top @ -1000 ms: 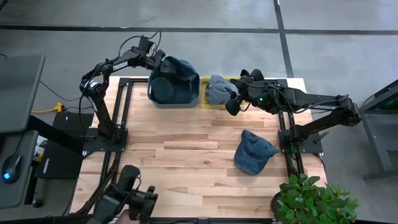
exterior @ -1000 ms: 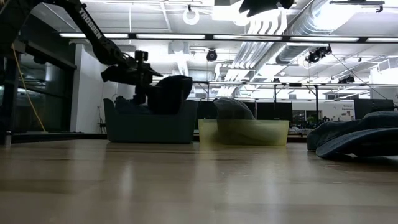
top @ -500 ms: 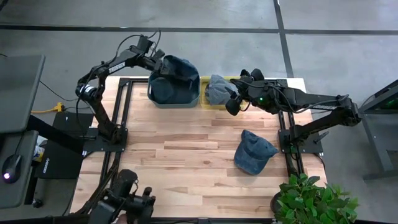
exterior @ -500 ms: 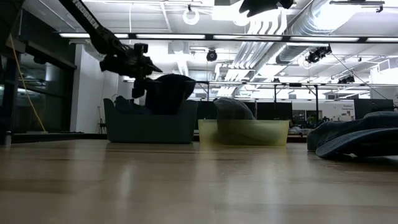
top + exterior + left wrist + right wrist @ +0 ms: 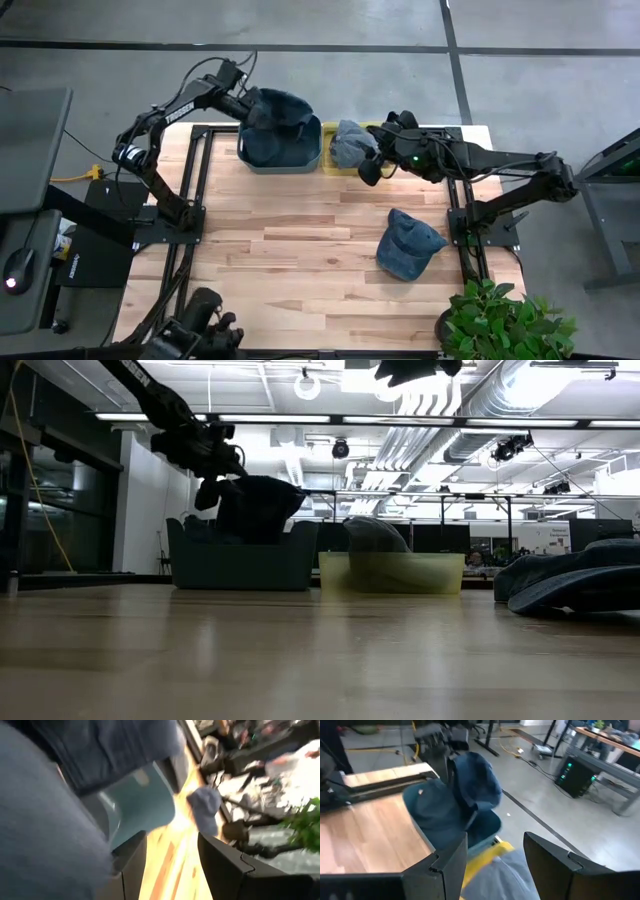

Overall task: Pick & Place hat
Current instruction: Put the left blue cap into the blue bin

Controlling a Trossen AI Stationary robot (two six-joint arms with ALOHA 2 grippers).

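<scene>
The left end effector (image 5: 252,103) has its fingers part open with nothing between them, and a dark blue cap (image 5: 281,108) is hanging against it above the blue-grey bin (image 5: 312,150) at the far edge of the wooden surface (image 5: 300,240); in the low view the cap (image 5: 255,508) reaches down to the bin's rim (image 5: 240,565). A second dark cap (image 5: 262,145) is lying inside that bin. The right end effector (image 5: 372,165) is hovering with its fingers apart just beside the yellow bin (image 5: 335,168) — a grey cap (image 5: 350,143) is sitting in that bin. A denim-blue cap (image 5: 407,243) is lying on the surface near the right arm's base, well apart from both bins. A potted plant (image 5: 500,320) is standing at the near right corner.
</scene>
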